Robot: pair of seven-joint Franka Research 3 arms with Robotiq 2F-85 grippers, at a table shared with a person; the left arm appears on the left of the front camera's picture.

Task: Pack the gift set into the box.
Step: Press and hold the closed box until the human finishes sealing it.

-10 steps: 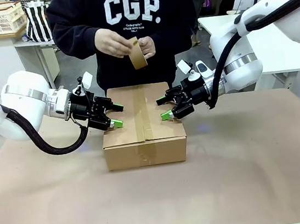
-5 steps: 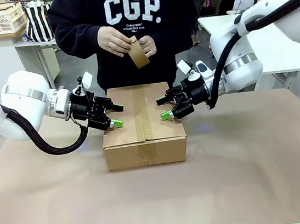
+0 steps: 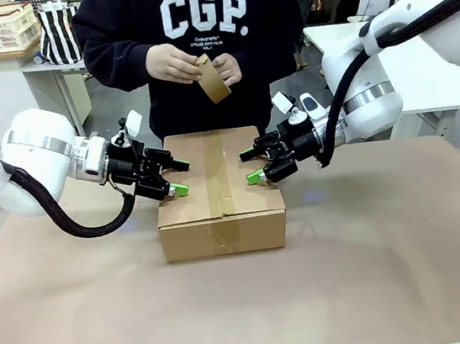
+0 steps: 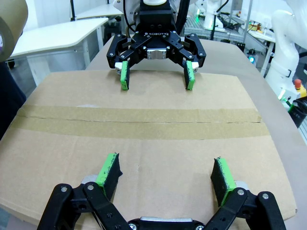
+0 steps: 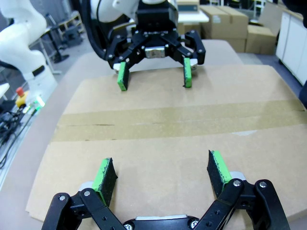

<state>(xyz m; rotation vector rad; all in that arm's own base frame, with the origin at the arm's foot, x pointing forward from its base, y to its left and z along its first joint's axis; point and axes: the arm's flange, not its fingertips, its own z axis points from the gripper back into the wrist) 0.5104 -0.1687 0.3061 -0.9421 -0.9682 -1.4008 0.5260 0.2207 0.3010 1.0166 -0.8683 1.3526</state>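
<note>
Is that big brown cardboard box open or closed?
Closed. The large brown cardboard box has its top flaps lying flat, with a strip of brown tape along their seam.

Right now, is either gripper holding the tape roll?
No: the person's hands hold the tape roll; the left gripper and right gripper sit open at the box.

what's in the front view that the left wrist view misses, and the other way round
Front: a person's hands gripping the tape roll, and the front wall of the box. Left wrist: the right gripper head-on with its ROBOTIS print. Both: the taped box top, the left gripper and right gripper open at it, facing each other, and the roll.
</note>
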